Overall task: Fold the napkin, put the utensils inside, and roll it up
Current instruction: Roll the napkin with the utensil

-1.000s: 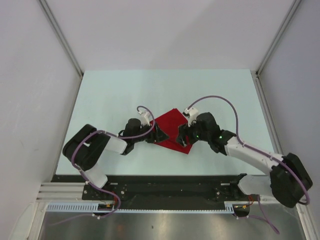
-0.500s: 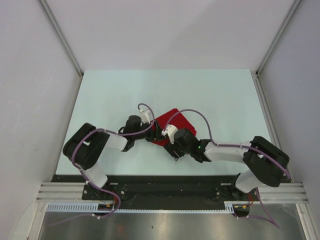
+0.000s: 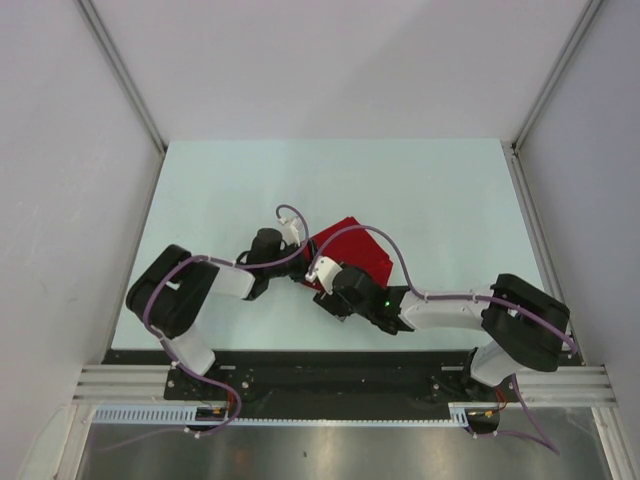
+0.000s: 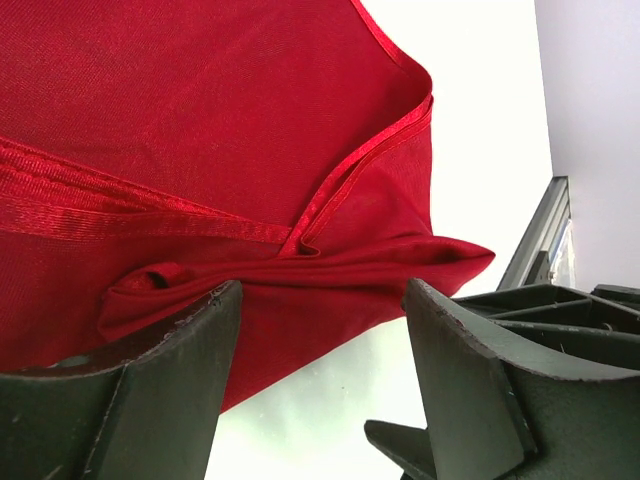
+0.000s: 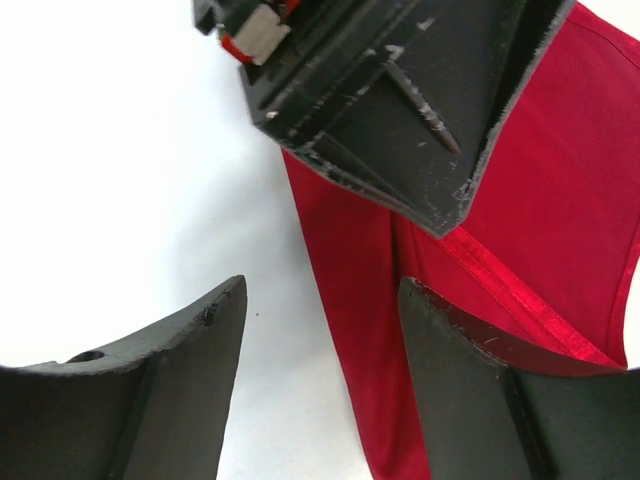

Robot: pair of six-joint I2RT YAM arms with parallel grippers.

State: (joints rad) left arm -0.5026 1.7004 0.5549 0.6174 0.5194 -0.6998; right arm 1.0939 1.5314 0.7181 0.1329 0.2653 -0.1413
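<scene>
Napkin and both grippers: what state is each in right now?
Napkin: folded, lying on the table, one corner bunched into a ridge.
Left gripper: open, jaws either side of the bunched ridge, not closed on it.
Right gripper: open, nothing held, over the napkin's edge and bare table, close to the left gripper.

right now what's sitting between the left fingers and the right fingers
Right wrist view: a strip of bare table and the edge of the napkin lie between the right fingers and the left fingers.
</scene>
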